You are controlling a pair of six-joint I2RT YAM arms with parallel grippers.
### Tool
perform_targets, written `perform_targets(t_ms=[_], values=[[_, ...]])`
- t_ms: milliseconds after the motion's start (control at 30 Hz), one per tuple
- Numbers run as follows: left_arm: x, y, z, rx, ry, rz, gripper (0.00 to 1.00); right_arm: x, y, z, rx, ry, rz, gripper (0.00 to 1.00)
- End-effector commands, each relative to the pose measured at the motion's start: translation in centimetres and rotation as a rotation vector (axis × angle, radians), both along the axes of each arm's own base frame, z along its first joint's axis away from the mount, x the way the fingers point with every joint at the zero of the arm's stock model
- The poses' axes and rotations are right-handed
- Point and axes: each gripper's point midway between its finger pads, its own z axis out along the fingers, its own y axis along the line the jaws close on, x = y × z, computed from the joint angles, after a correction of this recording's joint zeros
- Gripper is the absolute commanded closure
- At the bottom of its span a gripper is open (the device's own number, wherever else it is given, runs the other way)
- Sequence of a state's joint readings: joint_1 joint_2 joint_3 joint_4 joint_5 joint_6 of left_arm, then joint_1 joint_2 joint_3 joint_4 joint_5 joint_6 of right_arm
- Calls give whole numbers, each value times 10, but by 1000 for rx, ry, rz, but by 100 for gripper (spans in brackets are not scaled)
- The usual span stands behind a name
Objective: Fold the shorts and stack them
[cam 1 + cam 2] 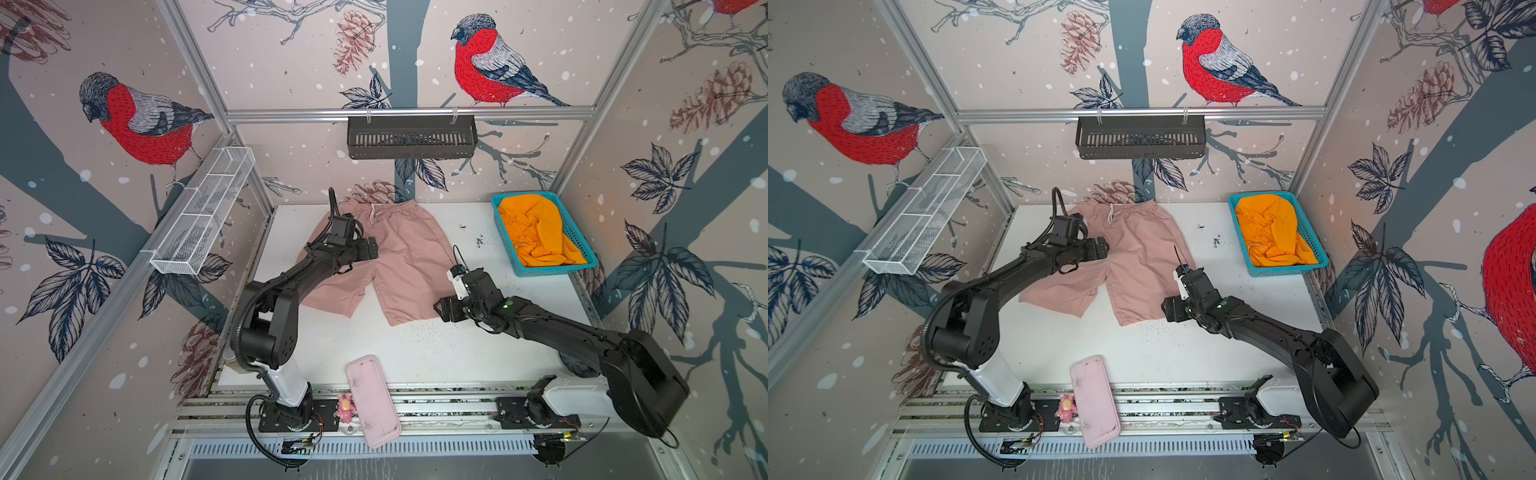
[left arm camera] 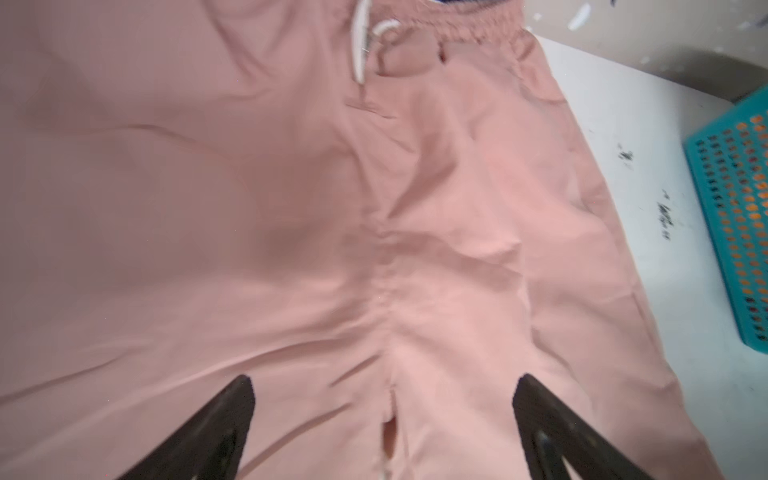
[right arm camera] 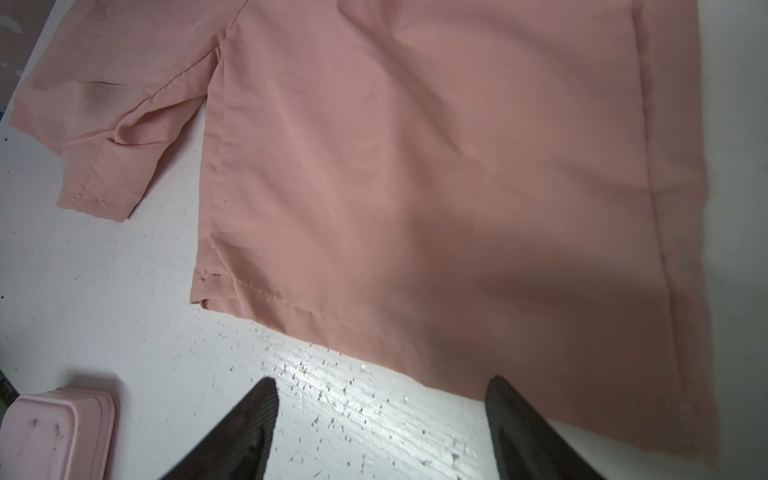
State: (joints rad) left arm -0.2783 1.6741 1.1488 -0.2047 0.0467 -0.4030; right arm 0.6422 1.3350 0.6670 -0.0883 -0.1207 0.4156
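Closest to the camera is the rigid pink tray (image 1: 372, 401), parked at the front edge of the bench (image 1: 457, 353), well apart from the teal basket (image 1: 552, 270) and not part of the job.

The pink shorts (image 1: 399, 257) are spread out flat on the bench beside the basket, not touching it. Their waistband (image 1: 384, 206) is at the back and the white drawstring (image 1: 376, 212) lies loose on top. The leg nearer the basket lies pretty straight. The other leg splays away from the basket and looks a bit rumpled at its hem. The orange shorts (image 1: 536, 232) are crumpled in a heap inside the basket, so nothing is folded or stacked yet.

The left gripper (image 1: 372, 248) hovers over the pink shorts on the side away from the basket, roughly above the crotch seam. Its fingers (image 2: 241, 395) are spread wide with nothing between them. The right gripper (image 1: 440, 309) sits at the hem of the leg nearer the basket. Its fingers (image 3: 505, 399) are also apart and empty, one over bare bench and one just over the cloth edge.

Handling-wise, this looks like thin, light, floppy woven fabric. It'll probably sag the moment it's lifted and slide easily on that smooth bench. The best bets for a pinch look like the stitched hem corner and the elastic waistband, since both give some thickness to bite on. The likely gotcha is catching only the top layer, so the fold drags the bottom layer out of line.
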Motion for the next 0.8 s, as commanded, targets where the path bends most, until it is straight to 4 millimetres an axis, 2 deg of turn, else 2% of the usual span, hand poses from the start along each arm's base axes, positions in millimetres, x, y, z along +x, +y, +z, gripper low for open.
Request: perform_targets(t_ms=[0,167,233,333,433,567,700,767], values=[[-34,21,-27,59,108,68,2,19,-9,1,-40,-34,-57,19],[-77,29,-62,45,214,79,2,36,-20,-1,-23,-18,-101,18],[-92,26,-73,27,251,62,2,43,-21,-1,-8,-16,-107,19],[-109,17,-80,-33,269,16,2,51,-23,-4,-10,-10,-117,18],[-120,-5,-76,-118,236,-77,2,59,-17,-13,-14,8,-101,18],[-138,-38,-80,-150,259,-196,2,71,-8,-26,-26,31,-78,18],[-155,-78,-86,-233,284,-288,2,87,6,-34,-17,38,-51,18],[-160,-101,-80,-292,270,-332,2,96,12,-39,-20,43,-34,19]])
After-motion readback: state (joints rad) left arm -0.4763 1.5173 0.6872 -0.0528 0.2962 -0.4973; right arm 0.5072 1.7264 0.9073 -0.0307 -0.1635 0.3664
